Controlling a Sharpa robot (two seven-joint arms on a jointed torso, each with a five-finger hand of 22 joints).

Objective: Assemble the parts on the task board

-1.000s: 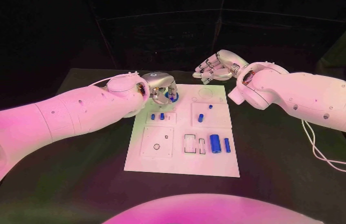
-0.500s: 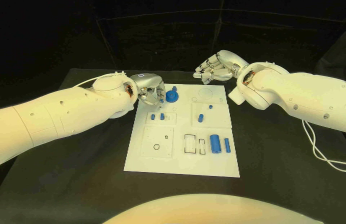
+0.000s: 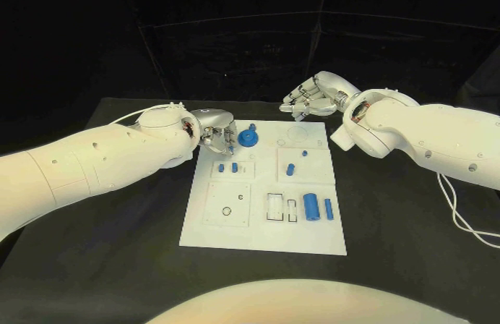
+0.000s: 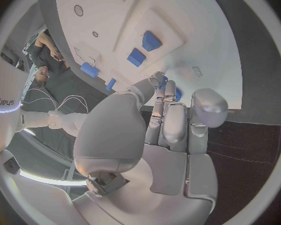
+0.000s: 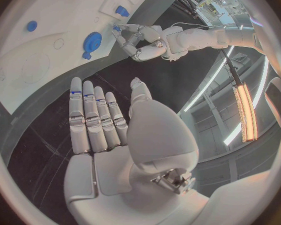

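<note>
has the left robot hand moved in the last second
Yes. The left robot hand has drawn back across the task board toward its left edge, uncovering the round blue part that now stands clear beside it at the board's far end.

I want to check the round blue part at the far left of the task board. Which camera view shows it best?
The head view: the round blue part stands in plain sight on the task board, just beside the left hand. The right wrist view shows it too, larger but bent. In the left wrist view, fingers cover most of it.
</note>
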